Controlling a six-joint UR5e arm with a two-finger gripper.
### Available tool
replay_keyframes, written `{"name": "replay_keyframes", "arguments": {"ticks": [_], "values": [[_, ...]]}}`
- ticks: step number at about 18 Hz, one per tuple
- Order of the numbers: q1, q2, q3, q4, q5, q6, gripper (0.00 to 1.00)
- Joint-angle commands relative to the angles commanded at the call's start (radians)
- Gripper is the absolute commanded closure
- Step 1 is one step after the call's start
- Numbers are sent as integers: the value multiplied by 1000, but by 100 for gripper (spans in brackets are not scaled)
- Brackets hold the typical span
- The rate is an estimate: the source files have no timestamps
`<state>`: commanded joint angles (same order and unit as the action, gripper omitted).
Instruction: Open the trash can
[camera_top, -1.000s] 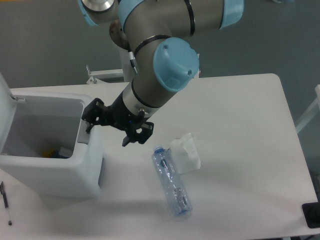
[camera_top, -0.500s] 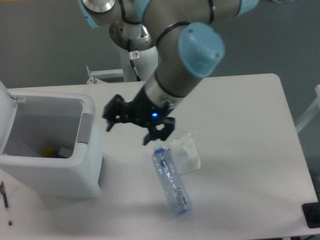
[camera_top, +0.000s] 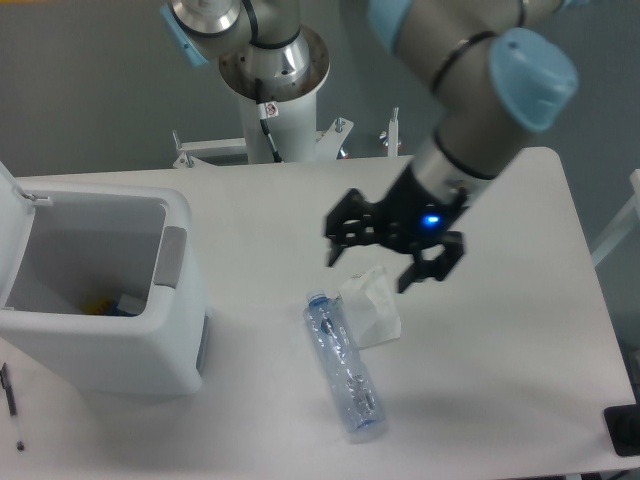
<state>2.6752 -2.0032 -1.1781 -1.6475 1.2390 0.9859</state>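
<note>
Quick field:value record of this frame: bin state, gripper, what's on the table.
trash can: at table's left, lid swung up, interior exposed, some items at the bottom
grey push tab: on the right rim
gripper: open, empty, above the table right of the bin
plastic bottle: lying on its side
crumpled white tissue: touching the bottle's cap end
pen: at the left edge

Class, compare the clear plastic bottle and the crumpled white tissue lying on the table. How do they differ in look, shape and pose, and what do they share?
The bottle is see-through with a blue cap; the tissue is opaque white. The bottle is a long cylinder lying on its side, cap end towards the tissue; the tissue is a short, crumpled, irregular lump. The bottle is clearly the longer of the two. Both rest on the white table, side by side, outside the open trash can.
</note>
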Motion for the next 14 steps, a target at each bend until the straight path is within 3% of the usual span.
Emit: {"name": "replay_keyframes", "arguments": {"ticks": [4, 8, 10, 14], "values": [[31, -64, 38, 15, 120, 141, 0], [32, -97, 26, 159, 223, 195, 0], [31, -106, 22, 204, 243, 209, 0], [29, -95, 2, 207, 296, 281, 0]]}}
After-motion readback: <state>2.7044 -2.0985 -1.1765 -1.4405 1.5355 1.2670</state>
